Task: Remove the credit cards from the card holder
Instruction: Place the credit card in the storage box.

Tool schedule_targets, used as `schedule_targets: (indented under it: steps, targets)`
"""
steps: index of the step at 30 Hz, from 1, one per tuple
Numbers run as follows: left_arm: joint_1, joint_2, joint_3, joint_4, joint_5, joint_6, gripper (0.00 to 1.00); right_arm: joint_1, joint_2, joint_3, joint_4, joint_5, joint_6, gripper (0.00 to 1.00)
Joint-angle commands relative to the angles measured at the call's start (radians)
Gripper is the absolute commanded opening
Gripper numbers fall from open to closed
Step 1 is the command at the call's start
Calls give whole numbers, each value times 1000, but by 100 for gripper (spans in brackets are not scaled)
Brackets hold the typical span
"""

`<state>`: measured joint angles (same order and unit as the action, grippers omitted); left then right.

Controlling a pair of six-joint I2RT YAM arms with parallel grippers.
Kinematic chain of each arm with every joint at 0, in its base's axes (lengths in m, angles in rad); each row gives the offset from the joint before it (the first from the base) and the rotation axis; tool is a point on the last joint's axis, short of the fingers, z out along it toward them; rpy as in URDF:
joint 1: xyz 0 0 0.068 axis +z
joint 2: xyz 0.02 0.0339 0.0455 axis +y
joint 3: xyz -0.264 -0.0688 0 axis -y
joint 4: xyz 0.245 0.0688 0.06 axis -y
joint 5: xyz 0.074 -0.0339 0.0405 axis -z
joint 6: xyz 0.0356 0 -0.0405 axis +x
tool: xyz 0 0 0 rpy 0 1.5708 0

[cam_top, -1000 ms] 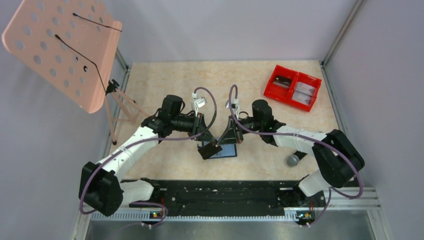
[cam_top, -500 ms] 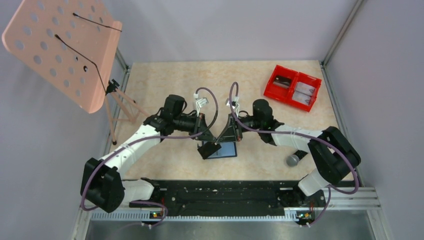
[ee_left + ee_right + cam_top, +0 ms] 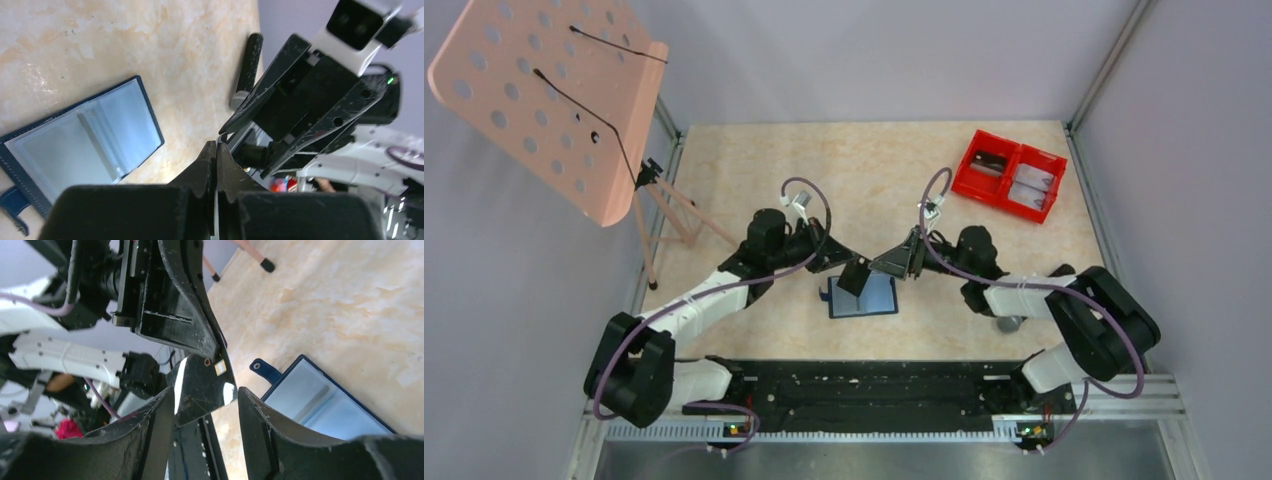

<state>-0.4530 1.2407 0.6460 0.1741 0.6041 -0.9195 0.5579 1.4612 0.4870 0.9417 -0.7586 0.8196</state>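
The card holder [image 3: 866,298] lies open on the table, pale blue inner faces up; it also shows in the left wrist view [image 3: 85,145] and the right wrist view [image 3: 325,400]. My left gripper [image 3: 852,268] [image 3: 216,145] is shut on a black credit card [image 3: 856,278] [image 3: 202,387], held just above the holder's left half. My right gripper [image 3: 894,265] [image 3: 205,390] stands open right of the card. Its fingers [image 3: 155,425] flank the card's lower edge without touching it.
A red two-compartment bin [image 3: 1009,175] with flat cards in it sits at the back right. A grey ball [image 3: 1009,322] lies by the right arm's forearm. A pink perforated stand [image 3: 554,100] on a tripod rises at the left. A black rail [image 3: 864,385] runs along the near edge.
The left gripper closed on the black card and took it over from the right one. The right gripper opened and let go of the card.
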Motion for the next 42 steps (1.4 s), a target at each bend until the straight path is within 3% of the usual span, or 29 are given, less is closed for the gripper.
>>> schedule_targets:
  steps: [1, 5, 11, 20, 22, 25, 26, 31, 34, 42]
  targets:
    - [4, -12, -38, 350, -216, -246, 0, -6, -3, -77, 362, 187, 225, 50]
    - [-2, 10, -50, 461, -292, -321, 0, -5, 72, -100, 507, 233, 329, 50]
    - [-22, 45, -54, 522, -325, -315, 0, -6, 173, -74, 644, 202, 412, 48]
    - [-60, 73, -84, 634, -333, -307, 0, 17, 248, -26, 692, 172, 436, 42]
    - [-73, 74, -91, 647, -333, -303, 0, 20, 258, -12, 699, 161, 439, 34]
    - [-76, 76, -93, 647, -294, -297, 0, 20, 269, 13, 686, 127, 431, 8]
    - [-74, 78, -88, 641, -263, -282, 7, 18, 272, 21, 680, 105, 421, 0]
    - [-34, 71, 0, 342, -34, -147, 33, -7, 273, 26, 696, -63, 388, 0]
    - [-13, 37, -12, 271, 48, -73, 43, -9, 265, 27, 666, -173, 364, 0]
    - [34, -88, 61, -66, 123, 180, 45, -8, 291, 58, 664, -402, 381, 0]
